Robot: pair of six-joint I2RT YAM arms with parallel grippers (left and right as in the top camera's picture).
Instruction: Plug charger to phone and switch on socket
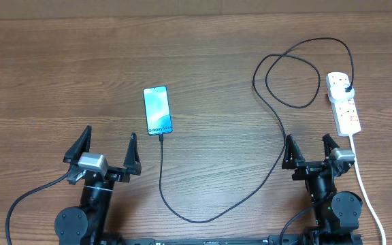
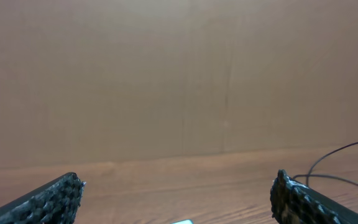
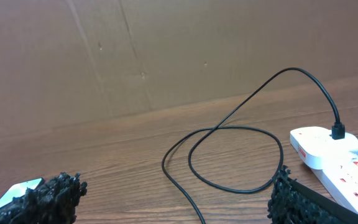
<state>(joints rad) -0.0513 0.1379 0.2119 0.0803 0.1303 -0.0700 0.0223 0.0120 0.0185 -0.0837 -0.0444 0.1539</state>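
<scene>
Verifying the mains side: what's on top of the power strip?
The charger's white adapter sits in the power strip's far outlet, its cable looping away. Other outlets look bare. Pins are hidden; switch positions too small to read.

One brown wooden table [image 1: 60, 68] bears one slim blue-screened smartphone [image 1: 157, 109], one long thin black charger cable [image 1: 161, 170], one white power strip [image 1: 344, 105] well to the smartphone's right, and two black grippers, left gripper [image 1: 110, 134] and right gripper [image 1: 308, 138].

Even, warm, diffuse light falls on the wooden surface [image 1: 203, 54] from above, leaving only faint, soft shadows. The phone [image 1: 157, 110] screen glows brightest. Both wrist views are softer and grainier, with their near edges blurred.
</scene>
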